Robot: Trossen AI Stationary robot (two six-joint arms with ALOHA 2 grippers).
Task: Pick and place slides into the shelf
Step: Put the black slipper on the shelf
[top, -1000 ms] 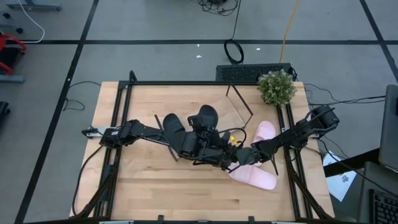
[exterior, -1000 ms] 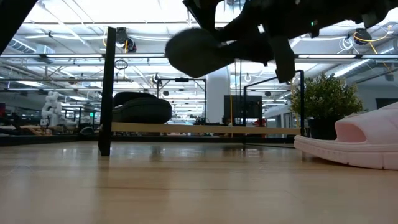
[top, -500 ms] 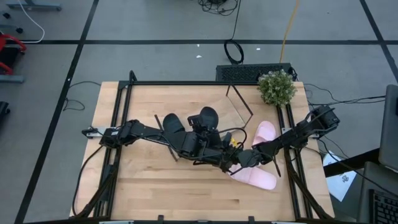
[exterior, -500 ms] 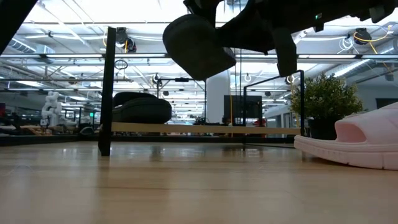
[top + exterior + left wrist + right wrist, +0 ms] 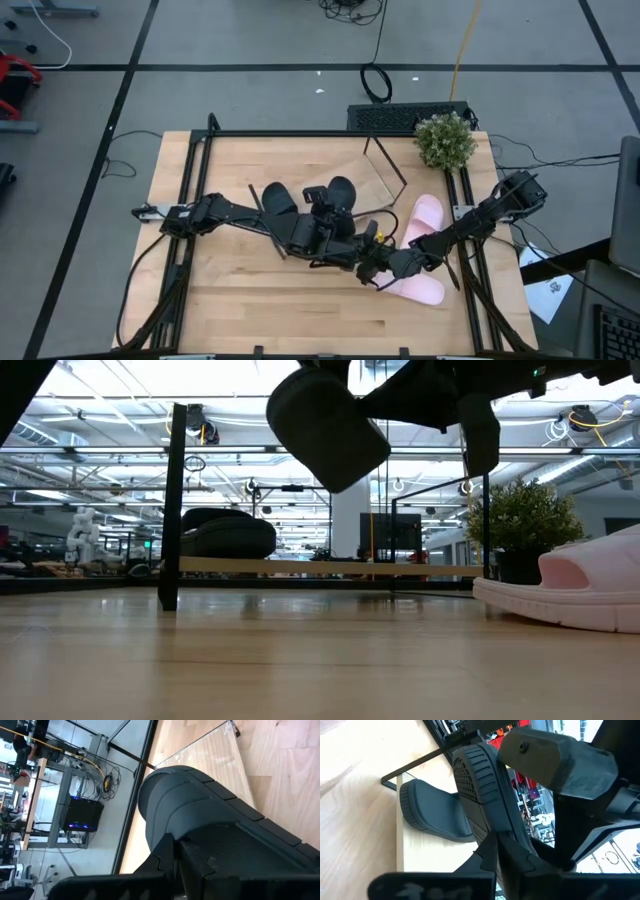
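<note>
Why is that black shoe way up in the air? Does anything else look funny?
The black slide hangs tilted above the table because the left arm grips it: the left end effector is shut on it. The two pink slides lie crossed on the table, off the shelf.

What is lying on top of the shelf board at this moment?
One black slide lies on the shelf, near its left end in the low view. A second black slide hangs above, held by the left gripper. The arms cover the board's middle from above.
</note>
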